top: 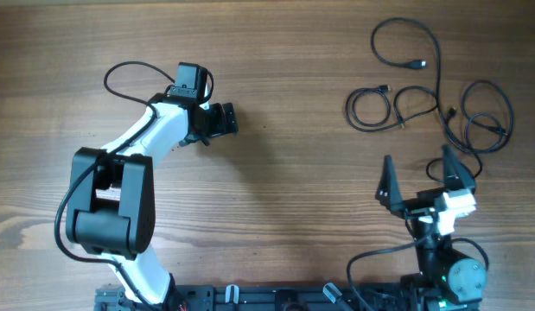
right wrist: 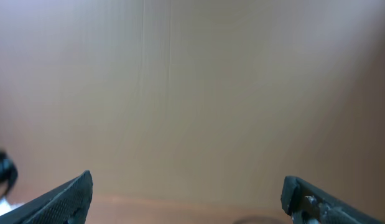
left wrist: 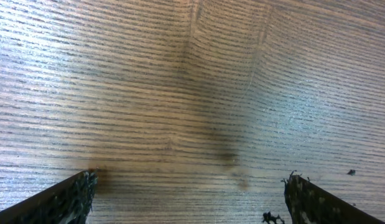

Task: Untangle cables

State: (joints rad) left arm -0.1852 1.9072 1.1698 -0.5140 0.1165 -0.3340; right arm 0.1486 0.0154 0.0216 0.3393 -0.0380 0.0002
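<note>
The cables (top: 439, 86), several thin black cords with small plugs, lie in loose overlapping loops at the table's far right: one loop (top: 405, 43) at the top, a small coil (top: 371, 110) left, more loops (top: 489, 117) right. My right gripper (top: 417, 161) is open just in front of them, empty and touching none. In the right wrist view the right gripper (right wrist: 187, 180) faces only blurred brown surface. My left gripper (top: 224, 119) is open far to the left over bare wood. The left wrist view has the left gripper (left wrist: 189, 177) wide apart with nothing between its fingers and no cable visible.
The wooden table (top: 293, 181) stretches between the two arms. The left arm's own thick black wire (top: 129, 73) arcs beside its wrist. The right arm's base (top: 444, 272) and wiring sit at the front edge. A blurred dark shape (right wrist: 2, 169) shows at the right wrist view's left edge.
</note>
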